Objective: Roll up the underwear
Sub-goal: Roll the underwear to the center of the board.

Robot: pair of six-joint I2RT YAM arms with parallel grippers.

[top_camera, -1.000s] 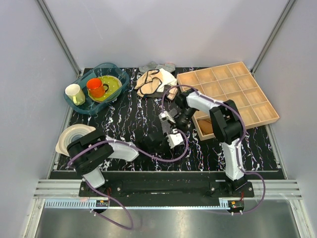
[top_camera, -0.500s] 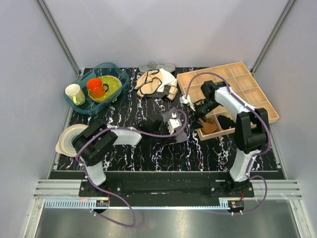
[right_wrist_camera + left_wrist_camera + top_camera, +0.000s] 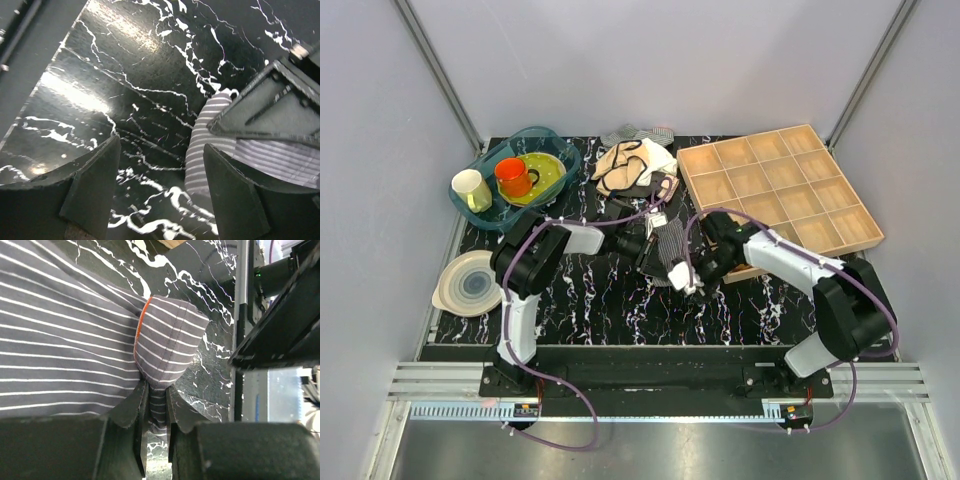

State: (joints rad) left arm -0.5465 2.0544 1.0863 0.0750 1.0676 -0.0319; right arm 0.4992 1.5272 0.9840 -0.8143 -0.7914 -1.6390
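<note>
The underwear (image 3: pixel 672 243) is grey-and-white pinstriped cloth bunched on the black marble table (image 3: pixel 590 300), mid table. In the left wrist view it fills the upper left, and a folded corner (image 3: pixel 167 340) carries a red mark (image 3: pixel 141 320). My left gripper (image 3: pixel 656 250) is shut on this corner; the cloth is pinched between the fingers (image 3: pixel 127 407). My right gripper (image 3: pixel 688 276) is open and empty just in front of the underwear. In the right wrist view its fingers (image 3: pixel 95 180) straddle bare table, with the striped cloth (image 3: pixel 207 150) by the right finger.
A wooden compartment tray (image 3: pixel 790 170) stands at the back right, close behind the right arm. A beige-and-white garment (image 3: pixel 635 165) lies at the back centre, with another striped piece (image 3: pixel 638 132) behind it. A teal basin (image 3: pixel 515 180) with cups and a plate stack (image 3: pixel 470 282) are on the left.
My left gripper has kept hold of the underwear corner near the table's centre, moving it only a little. My right arm swung to the tray and came back, open, in front of the underwear.
</note>
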